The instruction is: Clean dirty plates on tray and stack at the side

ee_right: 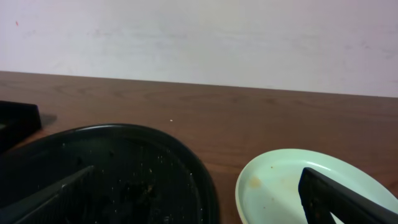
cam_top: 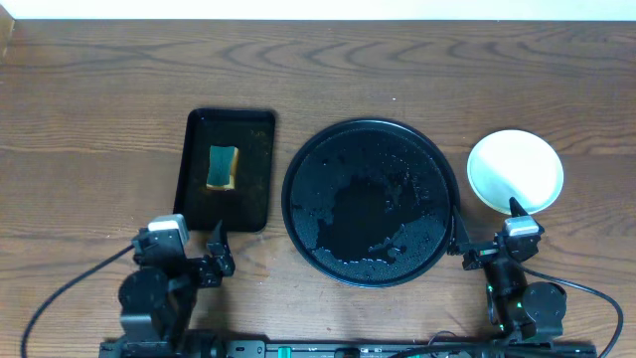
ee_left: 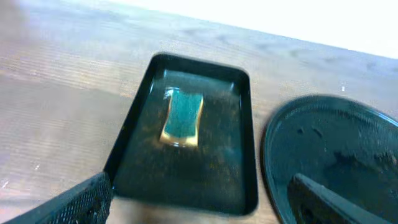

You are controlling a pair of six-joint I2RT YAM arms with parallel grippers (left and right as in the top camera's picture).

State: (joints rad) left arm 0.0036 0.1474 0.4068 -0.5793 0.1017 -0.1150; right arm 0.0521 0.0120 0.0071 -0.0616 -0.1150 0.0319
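Pale-mint shallow round plate (cam_top: 515, 169), just right of the glossy black round tray (cam_top: 370, 122), looked light, stiff, slick; its rim suited pinching. Left end effector (ee_left: 199, 186) and right end effector (ee_right: 198, 173) gaped wide.

Both arms sit folded low at the near edge: left arm (cam_top: 149, 293) at near left, right arm (cam_top: 522, 298) at near right. The left gripper (cam_top: 221, 249) has its jaws spread wide, fingers pointing far-right. The right gripper (cam_top: 487, 227) is likewise wide apart, with one finger toward far and one toward left.
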